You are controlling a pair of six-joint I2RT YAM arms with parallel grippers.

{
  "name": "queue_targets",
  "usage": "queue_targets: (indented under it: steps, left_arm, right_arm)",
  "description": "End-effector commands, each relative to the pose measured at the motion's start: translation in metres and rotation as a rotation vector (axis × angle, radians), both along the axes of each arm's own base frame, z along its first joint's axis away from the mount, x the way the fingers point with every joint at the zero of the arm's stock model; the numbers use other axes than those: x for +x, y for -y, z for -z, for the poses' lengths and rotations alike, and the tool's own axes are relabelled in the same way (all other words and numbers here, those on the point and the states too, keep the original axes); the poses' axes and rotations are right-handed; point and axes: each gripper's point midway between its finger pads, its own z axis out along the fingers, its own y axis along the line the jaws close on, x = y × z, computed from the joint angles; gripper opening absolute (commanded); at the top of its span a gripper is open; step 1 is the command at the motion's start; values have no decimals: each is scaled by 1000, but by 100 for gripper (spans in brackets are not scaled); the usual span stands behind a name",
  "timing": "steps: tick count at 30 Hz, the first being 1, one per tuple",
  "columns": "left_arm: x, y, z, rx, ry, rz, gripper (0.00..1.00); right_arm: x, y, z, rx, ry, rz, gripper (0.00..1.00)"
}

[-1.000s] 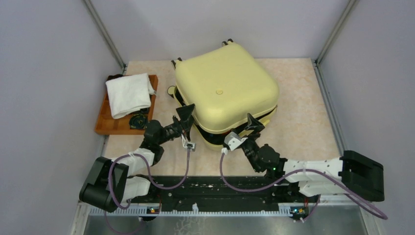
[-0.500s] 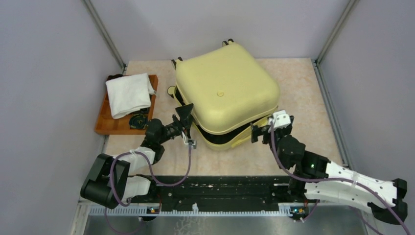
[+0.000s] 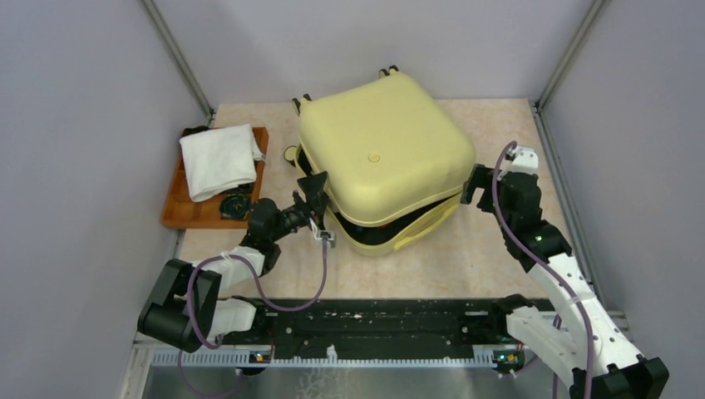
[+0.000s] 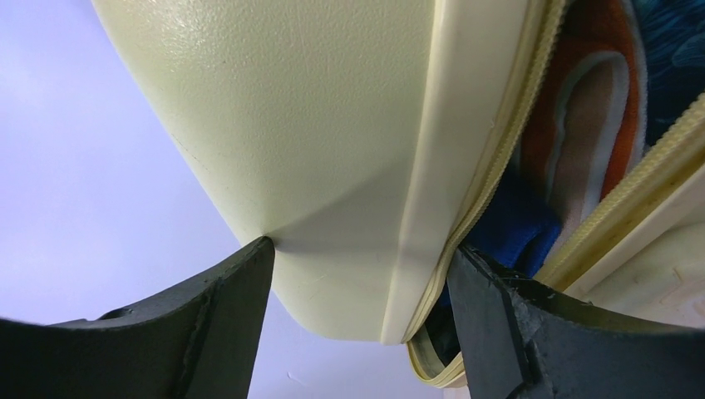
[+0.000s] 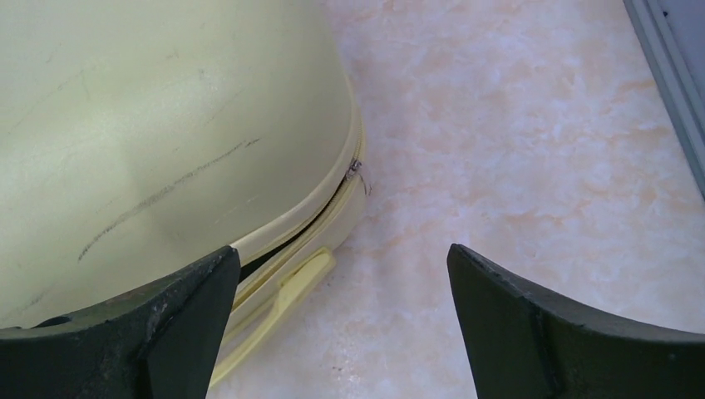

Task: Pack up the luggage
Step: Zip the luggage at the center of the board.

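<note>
The luggage (image 3: 382, 158), a pale yellow hard-shell suitcase, lies in the middle of the table with its lid ajar along the front. My left gripper (image 3: 316, 196) is at its front left corner. In the left wrist view my left gripper (image 4: 362, 249) is open around the lid's edge: one finger is by the outer shell, the other sits inside the gap by the zipper. Orange cloth (image 4: 599, 125) and blue cloth (image 4: 515, 224) show inside. My right gripper (image 3: 472, 186) stands open beside the right corner, and in its wrist view the right gripper (image 5: 341, 249) has the suitcase's rim and bare table between its fingers.
A wooden tray (image 3: 187, 214) at the left holds a folded white cloth (image 3: 219, 160) and a small dark object (image 3: 234, 204). Metal frame posts and grey walls close in the table on both sides and at the back.
My right arm has swung from the suitcase's front edge out to its right corner. My left gripper has closed slightly around the lid's front left corner.
</note>
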Motion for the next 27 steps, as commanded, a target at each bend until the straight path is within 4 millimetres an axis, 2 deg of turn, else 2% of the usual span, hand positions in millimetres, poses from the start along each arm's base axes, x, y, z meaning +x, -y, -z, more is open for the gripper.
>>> queue_targets:
  steps: [1, 4, 6, 8, 11, 14, 17, 23, 27]
  left_arm:
    - [10, 10, -38, -54, 74, 15, 81]
    - [10, 11, -40, -58, 73, 15, 82]
    - [9, 12, -39, -58, 68, 21, 82]
    - [8, 12, -40, -63, 71, 26, 82]
    - [7, 11, -39, -81, 53, 16, 84]
    - [8, 8, -39, -109, 19, -5, 97]
    - [15, 6, -37, -166, -77, -45, 98]
    - [49, -10, -29, -328, -347, -237, 98]
    - [56, -16, -13, -389, -518, -325, 98]
  right_arm:
    - [9, 11, 1, -12, 91, 13, 94]
    - [11, 39, 40, 164, -11, 202, 94]
    - [14, 52, 60, 328, -46, 291, 88]
    - [20, 59, 69, 426, -65, 315, 84]
    - [31, 70, 72, 404, -57, 310, 81]
    - [41, 69, 71, 385, -36, 274, 81]
    - [47, 68, 67, 381, 0, 251, 81]
    - [49, 66, 64, 364, 14, 222, 81]
    - [51, 66, 67, 360, 26, 211, 81]
